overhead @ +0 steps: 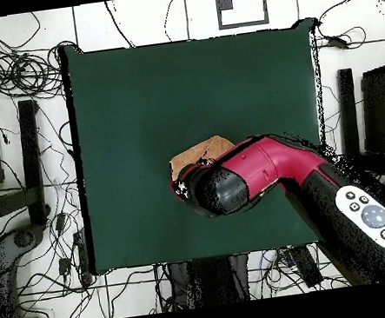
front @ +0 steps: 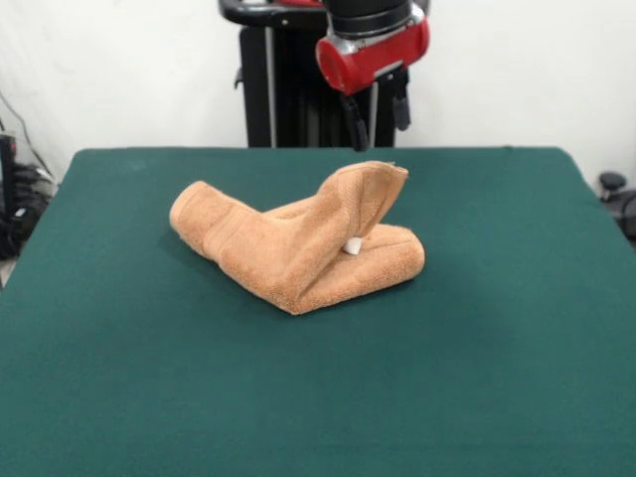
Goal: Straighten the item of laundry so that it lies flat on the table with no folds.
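The orange-tan towel (front: pixel 298 243) lies crumpled in the middle of the green table (front: pixel 149 378). It is folded into thick rolls, one fold stands up at its right end, and the small white tag (front: pixel 352 245) shows under that fold. My gripper (front: pixel 378 134) hangs under the red wrist just above and behind the raised fold, its two black fingers apart and holding nothing. In the overhead view the arm (overhead: pixel 234 182) covers most of the towel (overhead: pixel 199 152), of which only an edge shows on the table (overhead: pixel 135 95). The gripper is partly in sight there.
The black pedestal (front: pixel 273 89) stands behind the table's far edge. Cables (overhead: pixel 10 76) and dark equipment lie on the floor round the table. Wide bare green cloth surrounds the towel on all sides.
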You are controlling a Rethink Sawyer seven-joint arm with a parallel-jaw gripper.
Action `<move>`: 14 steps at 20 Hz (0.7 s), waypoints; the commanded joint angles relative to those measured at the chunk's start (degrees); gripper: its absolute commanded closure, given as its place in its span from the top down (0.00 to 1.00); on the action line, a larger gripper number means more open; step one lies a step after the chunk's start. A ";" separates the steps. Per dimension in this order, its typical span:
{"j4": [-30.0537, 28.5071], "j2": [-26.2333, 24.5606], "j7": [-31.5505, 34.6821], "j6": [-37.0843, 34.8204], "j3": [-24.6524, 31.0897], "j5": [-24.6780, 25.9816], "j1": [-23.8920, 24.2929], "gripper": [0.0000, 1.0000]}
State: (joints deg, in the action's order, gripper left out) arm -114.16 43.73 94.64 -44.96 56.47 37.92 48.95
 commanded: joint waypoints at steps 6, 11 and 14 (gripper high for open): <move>-0.53 -2.94 -8.83 -0.44 0.39 3.44 -2.18 1.00; 0.80 -3.86 -8.11 0.59 -1.18 5.72 -3.30 1.00; 1.39 -4.81 -7.81 1.54 -2.06 7.22 -3.64 1.00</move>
State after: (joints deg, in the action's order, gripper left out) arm -114.11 43.37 94.64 -44.96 56.47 40.56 48.59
